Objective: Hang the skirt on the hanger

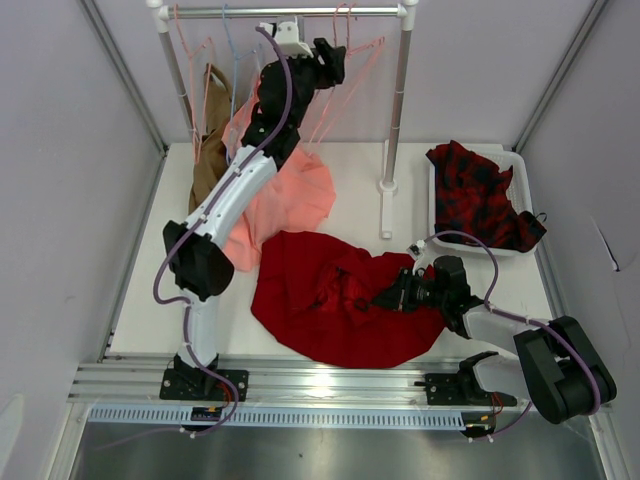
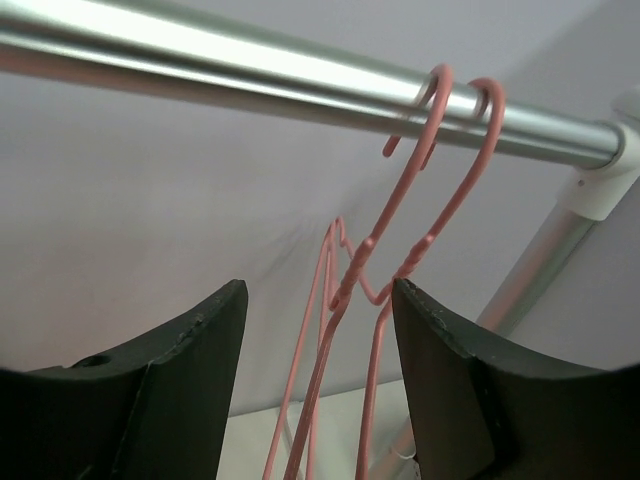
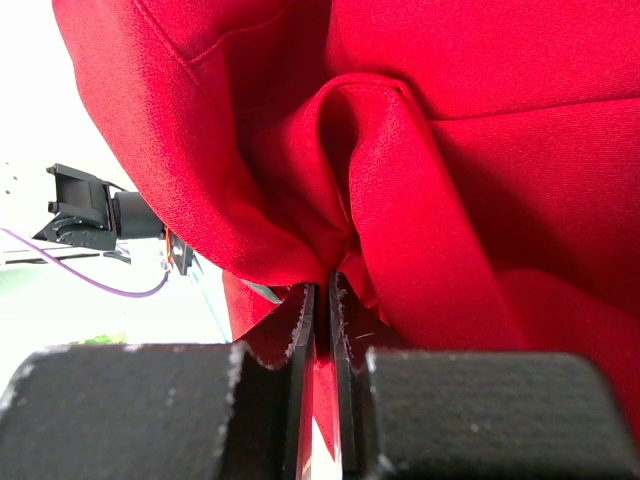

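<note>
The skirt (image 1: 330,300) lies at the table's (image 1: 140,260) near edge, a fold clenched in my right gripper (image 1: 398,293); the hanger (image 2: 372,240) hangs on the far rail (image 2: 250,75), between my left gripper's (image 2: 320,300) spread fingers.

Left wrist view: two pink hangers (image 2: 371,241) run off the frame at 6 o'clock, lower bars unseen. Overhead, the right gripper (image 1: 385,297) has its fingertips buried in skirt (image 1: 310,300) folds, and the left arm (image 1: 240,190) covers part of a salmon-pink garment (image 1: 300,195).
</note>
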### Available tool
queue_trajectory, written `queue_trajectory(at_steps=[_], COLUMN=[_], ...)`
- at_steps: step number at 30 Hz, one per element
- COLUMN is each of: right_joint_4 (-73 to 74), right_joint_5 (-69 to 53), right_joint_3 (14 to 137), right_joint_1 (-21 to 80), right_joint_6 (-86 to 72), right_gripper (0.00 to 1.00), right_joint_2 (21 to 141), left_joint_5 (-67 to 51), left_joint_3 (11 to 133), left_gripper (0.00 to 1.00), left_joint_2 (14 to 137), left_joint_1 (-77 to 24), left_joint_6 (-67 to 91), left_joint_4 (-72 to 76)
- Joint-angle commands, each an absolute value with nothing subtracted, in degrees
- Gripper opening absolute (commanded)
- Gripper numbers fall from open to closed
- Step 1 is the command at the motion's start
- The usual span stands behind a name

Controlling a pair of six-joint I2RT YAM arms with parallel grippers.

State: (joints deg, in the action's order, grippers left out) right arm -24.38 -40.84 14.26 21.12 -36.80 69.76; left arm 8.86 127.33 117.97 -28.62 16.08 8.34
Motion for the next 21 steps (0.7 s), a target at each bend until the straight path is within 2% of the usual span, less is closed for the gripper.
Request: queue_trajectory(at_steps=[1, 7, 13, 14, 16, 19, 21], right_joint_4=[-25.93, -25.93, -25.93, -25.93, -25.93, -25.93, -25.93], right_joint_5=[-40.52, -40.52, -40.43, -40.43, -40.52, -40.43, -40.43], right_joint_3=[15.64, 15.56, 15.56, 15.56, 15.56, 15.56, 15.47], right_joint_1=[21.62, 21.71, 21.80, 21.80, 21.80, 21.88, 22.06], right_joint_6=[-35.33, -35.42, -35.33, -35.33, -35.33, -35.42, -35.33], right_gripper=[0.00, 0.00, 0.00, 0.00, 0.00, 0.00, 0.00], right_joint_2=[69.87, 69.79, 69.87, 69.79, 69.70, 69.52, 69.70], left_joint_5=[9.49, 11.07, 11.07, 11.16, 11.16, 10.29, 10.11], left_joint_3=[129.81, 129.03, 127.79, 127.97, 127.79, 128.32, 129.11], left_gripper=[0.65, 0.61, 0.49, 0.39, 0.29, 0.14, 0.08], left_joint_2=[119.62, 119.88, 119.36, 119.18, 118.83, 118.13, 117.69], left_joint_1=[-28.12, -28.12, -28.12, -28.12, -28.21, -28.30, -28.48], left_joint_6=[16.35, 15.91, 15.91, 15.82, 15.30, 14.15, 13.10], left_joint_4=[6.59, 4.83, 4.92, 4.83, 4.83, 4.92, 4.49])
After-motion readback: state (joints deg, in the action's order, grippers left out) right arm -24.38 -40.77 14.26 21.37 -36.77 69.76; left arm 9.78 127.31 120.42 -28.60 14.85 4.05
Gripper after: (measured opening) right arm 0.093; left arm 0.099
